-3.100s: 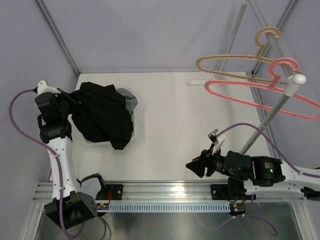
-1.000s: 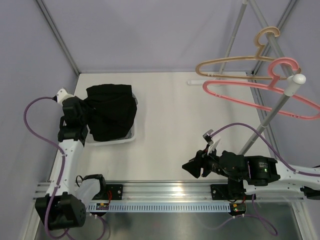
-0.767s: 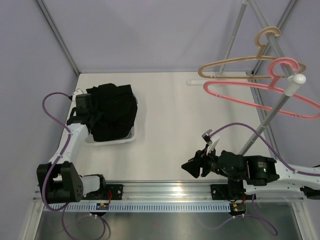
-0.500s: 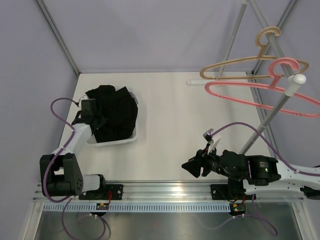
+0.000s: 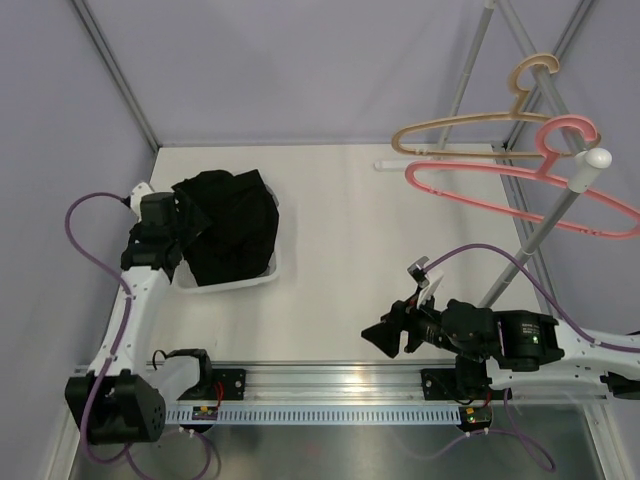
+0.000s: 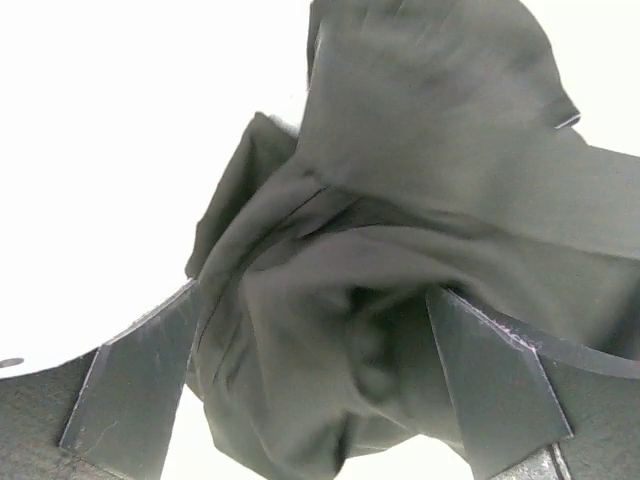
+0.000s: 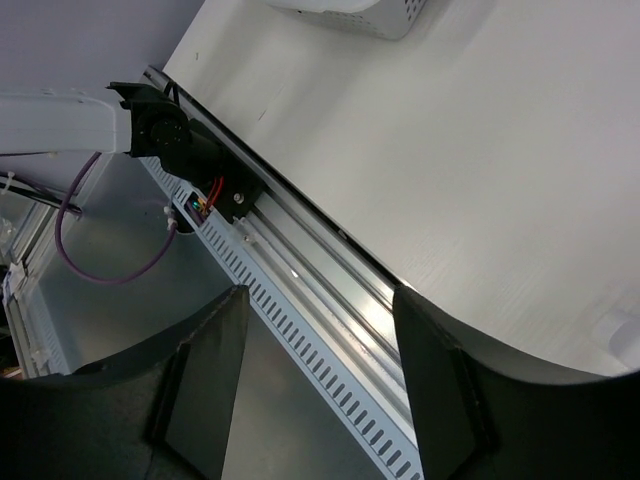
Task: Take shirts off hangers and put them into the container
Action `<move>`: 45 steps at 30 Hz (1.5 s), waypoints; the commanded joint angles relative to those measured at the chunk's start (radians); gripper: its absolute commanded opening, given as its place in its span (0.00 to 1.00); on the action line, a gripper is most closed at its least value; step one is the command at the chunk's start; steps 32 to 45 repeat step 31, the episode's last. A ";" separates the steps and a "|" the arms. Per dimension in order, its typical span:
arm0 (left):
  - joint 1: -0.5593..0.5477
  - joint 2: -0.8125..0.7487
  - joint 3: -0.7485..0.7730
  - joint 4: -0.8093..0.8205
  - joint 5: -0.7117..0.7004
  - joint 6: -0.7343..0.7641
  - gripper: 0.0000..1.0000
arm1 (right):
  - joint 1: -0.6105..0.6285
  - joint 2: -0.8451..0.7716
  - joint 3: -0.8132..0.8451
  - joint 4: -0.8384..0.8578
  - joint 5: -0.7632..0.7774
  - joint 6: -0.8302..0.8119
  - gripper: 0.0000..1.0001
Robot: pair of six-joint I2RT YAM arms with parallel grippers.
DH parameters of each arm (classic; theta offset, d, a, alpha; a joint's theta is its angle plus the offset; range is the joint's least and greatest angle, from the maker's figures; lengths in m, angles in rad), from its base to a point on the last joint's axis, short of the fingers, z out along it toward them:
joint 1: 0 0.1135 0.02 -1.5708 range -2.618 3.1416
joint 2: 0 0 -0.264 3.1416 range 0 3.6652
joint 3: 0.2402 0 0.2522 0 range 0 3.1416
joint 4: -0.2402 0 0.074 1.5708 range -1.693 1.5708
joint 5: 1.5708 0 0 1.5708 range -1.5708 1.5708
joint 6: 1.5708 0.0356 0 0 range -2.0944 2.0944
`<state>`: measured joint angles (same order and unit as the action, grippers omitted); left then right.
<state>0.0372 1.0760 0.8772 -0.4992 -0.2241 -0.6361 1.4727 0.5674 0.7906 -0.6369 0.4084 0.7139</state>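
A black shirt (image 5: 232,225) lies bunched in the whitish container (image 5: 240,284) at the table's left. My left gripper (image 5: 180,238) is at the container's left side, pointing into the cloth. In the left wrist view the left gripper (image 6: 312,295) is open wide, with folds of the black shirt (image 6: 420,130) lying loose between its fingers (image 6: 140,380). The tan wooden hanger (image 5: 462,126) and the pink hanger (image 5: 500,190) hang bare on the rack at the right. My right gripper (image 5: 384,337) hovers open and empty near the front edge. The right gripper (image 7: 315,300) looks down over the rail.
The rack's slanted pole with a white knob (image 5: 597,158) rises over the right arm. An aluminium rail (image 5: 340,380) runs along the near edge. A corner of the container (image 7: 370,15) shows at the top of the right wrist view. Lilac walls close the left and back.
My left gripper has opened and let go of the black shirt, which has settled into the container. The left arm shifted beside the container. The right jaws stand slightly wider.
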 commanded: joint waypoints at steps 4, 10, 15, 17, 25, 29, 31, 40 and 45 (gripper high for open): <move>-0.005 -0.223 0.097 -0.111 -0.101 0.022 0.99 | 0.008 0.041 0.033 -0.006 0.059 0.002 0.99; -0.005 -0.480 -0.013 0.063 0.276 0.079 0.99 | 0.008 0.054 0.019 0.014 0.098 0.004 0.99; -0.003 -0.596 -0.191 0.424 0.745 -0.040 0.99 | 0.008 0.058 0.001 0.062 0.096 -0.016 0.99; -0.005 -0.607 -0.268 0.494 0.822 -0.107 0.99 | 0.008 0.075 0.005 0.085 0.087 -0.031 0.99; -0.005 -0.823 -0.455 0.511 0.815 -0.155 0.99 | 0.006 0.121 -0.047 0.209 0.070 -0.054 1.00; -0.005 -0.961 -0.541 0.505 0.787 -0.186 0.99 | 0.006 0.123 -0.112 0.311 0.058 -0.082 1.00; -0.003 -0.999 -0.583 0.507 0.766 -0.197 0.99 | 0.006 0.126 -0.142 0.363 0.066 -0.094 1.00; -0.003 -0.999 -0.583 0.507 0.766 -0.197 0.99 | 0.006 0.126 -0.142 0.363 0.066 -0.094 1.00; -0.003 -0.999 -0.583 0.507 0.766 -0.197 0.99 | 0.006 0.126 -0.142 0.363 0.066 -0.094 1.00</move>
